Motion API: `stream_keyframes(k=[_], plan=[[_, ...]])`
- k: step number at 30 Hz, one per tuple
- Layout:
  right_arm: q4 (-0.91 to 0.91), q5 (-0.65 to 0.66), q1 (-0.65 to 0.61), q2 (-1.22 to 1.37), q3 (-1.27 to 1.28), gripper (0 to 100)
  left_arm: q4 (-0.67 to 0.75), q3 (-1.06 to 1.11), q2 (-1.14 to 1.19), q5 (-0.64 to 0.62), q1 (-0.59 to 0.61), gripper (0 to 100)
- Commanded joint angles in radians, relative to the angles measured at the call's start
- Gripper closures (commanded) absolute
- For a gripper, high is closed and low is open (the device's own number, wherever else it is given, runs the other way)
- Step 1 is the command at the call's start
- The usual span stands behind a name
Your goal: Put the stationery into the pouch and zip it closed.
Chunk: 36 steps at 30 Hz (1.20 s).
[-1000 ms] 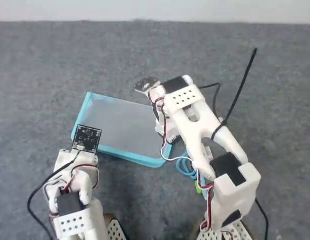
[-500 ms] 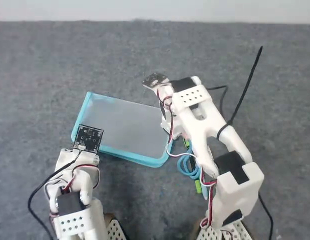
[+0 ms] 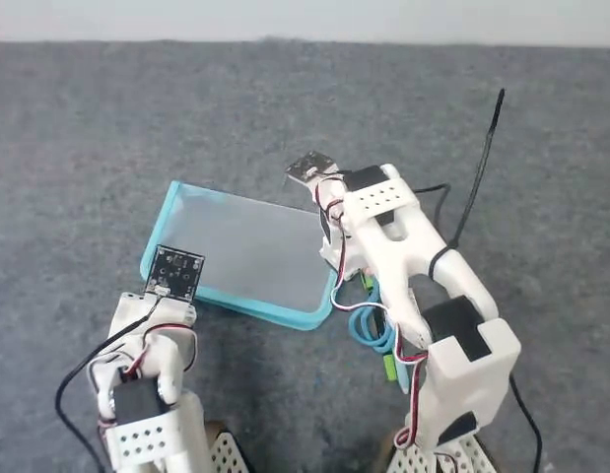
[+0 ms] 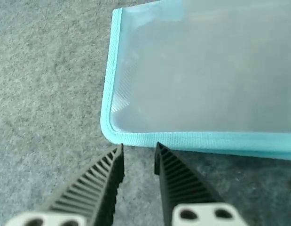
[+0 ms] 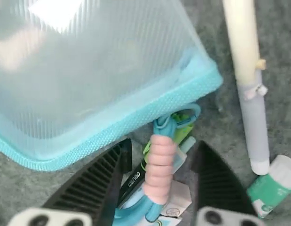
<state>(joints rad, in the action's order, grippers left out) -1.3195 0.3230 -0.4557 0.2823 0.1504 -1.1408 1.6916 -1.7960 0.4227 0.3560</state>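
Right arm (image 3: 398,241) farther right; stationery (image 5: 160,162) half-hidden

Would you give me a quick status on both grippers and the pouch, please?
Left gripper open, empty, at pouch corner. Right gripper open, straddling stationery beside pouch. No obstacle seen.

pouch (image 5: 89,61): frosted, finely ribbed plastic; woven cloth edging
table (image 3: 98,108): rough, matt, fibrous cloth
left gripper (image 4: 138,153): matt, ridged plastic
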Motion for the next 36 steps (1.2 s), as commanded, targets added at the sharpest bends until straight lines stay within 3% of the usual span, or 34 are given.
stream_keyframes(k=[1,9,17,21,28,36], plan=[[0.015,0.023,0.013,0.016,-0.011,99.6,0.032,-0.005,-0.017,0.011,-0.006,89],[0.002,-0.006,0.053,0.041,-0.054,99.2,0.032,-0.005,-0.021,0.011,-0.006,89],[0.015,-0.112,0.119,-0.266,0.034,99.2,0.141,-0.015,-0.023,0.006,-0.008,89],[0.093,-0.140,0.124,-0.466,0.181,99.2,0.170,-0.035,-0.015,-0.089,-0.008,86],[0.157,-0.160,0.171,-0.722,0.371,99.2,0.152,-0.070,-0.015,-0.127,-0.052,81],[0.128,-0.207,0.208,-0.745,0.393,99.2,0.069,-0.097,-0.015,-0.161,-0.132,81]])
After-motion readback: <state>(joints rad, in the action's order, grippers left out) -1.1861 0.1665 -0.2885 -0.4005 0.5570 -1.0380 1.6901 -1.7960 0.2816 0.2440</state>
